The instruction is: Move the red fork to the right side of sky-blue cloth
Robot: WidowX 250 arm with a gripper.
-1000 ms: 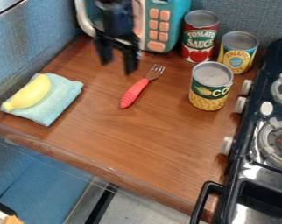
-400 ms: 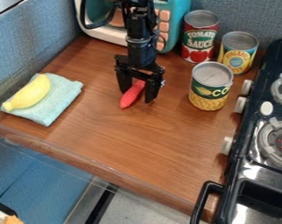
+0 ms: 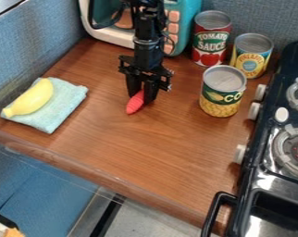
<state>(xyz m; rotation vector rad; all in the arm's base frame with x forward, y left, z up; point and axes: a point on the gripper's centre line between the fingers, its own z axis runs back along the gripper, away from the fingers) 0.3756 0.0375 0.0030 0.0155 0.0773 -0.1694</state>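
1. As seen at a slant from above, note the black gripper (image 3: 141,98) pointing down at the upper middle of the brown wooden counter (image 3: 145,150), at the lower end of the black arm (image 3: 149,28).
2. Observe a closed grip on the red fork (image 3: 134,103), narrowed around the handle from both sides.
3. Locate the fork's rounded handle end just below the fingertips, directed toward the lower left of the view; metal head hidden behind the gripper.
4. Compare the fork's place with that of the sky-blue cloth (image 3: 68,99): to the right of it in the view, well apart, across bare wood.
5. At the left of the counter, find the cloth lying folded, near the blue wall (image 3: 27,51), and on top of it a yellow banana (image 3: 33,98), slanted along the cloth's left part.
6. To the right of the gripper, identify three upright cans: one with a green and yellow label (image 3: 222,95), nearest the front; one with a red label (image 3: 210,44), farther back; one with a yellow and blue label (image 3: 251,60), near the stove.
7. Behind the arm, see a teal toy oven (image 3: 185,28) with pink buttons.
8. Along the right edge, distinguish the dark stove (image 3: 253,173), fitted with pale knobs, grey burner grates and, toward the front, a black handle (image 3: 216,208)
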